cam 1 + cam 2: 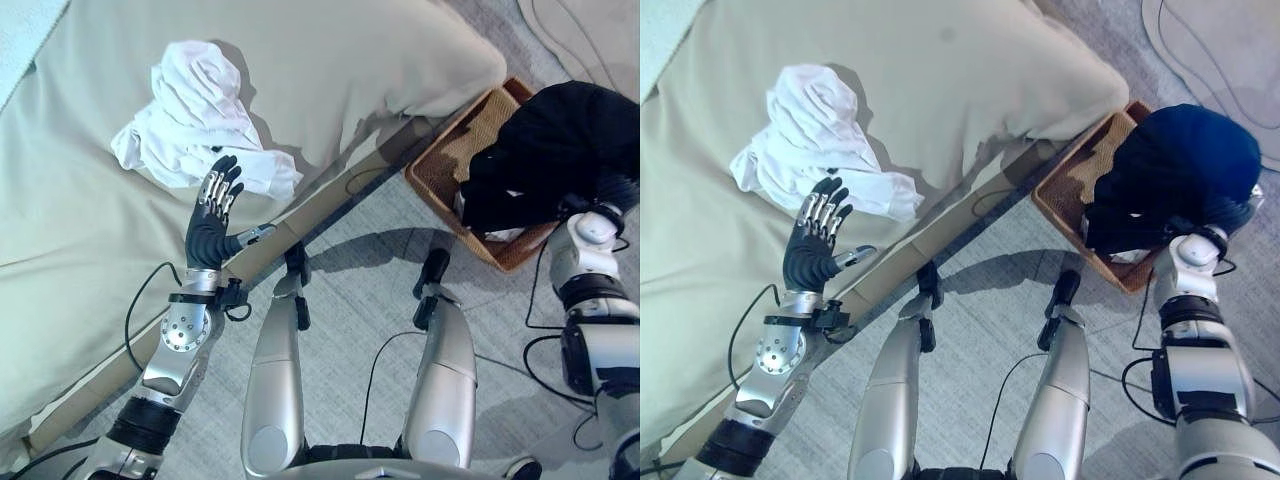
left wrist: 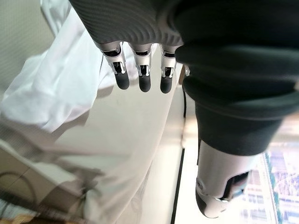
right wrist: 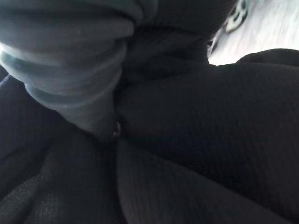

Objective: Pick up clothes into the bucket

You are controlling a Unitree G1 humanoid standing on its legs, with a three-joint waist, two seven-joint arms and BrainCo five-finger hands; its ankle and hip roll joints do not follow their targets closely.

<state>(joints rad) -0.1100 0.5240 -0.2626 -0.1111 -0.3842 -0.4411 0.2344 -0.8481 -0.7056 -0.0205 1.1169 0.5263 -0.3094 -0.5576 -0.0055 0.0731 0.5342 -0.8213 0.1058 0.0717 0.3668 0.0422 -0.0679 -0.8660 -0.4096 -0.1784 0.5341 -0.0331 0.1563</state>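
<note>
A crumpled white garment lies on the beige bed. My left hand is raised just in front of it, open, its straight fingers pointing at the white cloth without touching it. At the right a brown woven basket stands on the floor by the bed's corner. A dark blue-black garment is heaped over the basket and bulges above its rim. My right wrist reaches up into that heap, and the hand is buried in the dark cloth.
The bed's wooden frame edge runs diagonally between my left arm and the grey carpet. A pale rug or cushion lies at the far right behind the basket.
</note>
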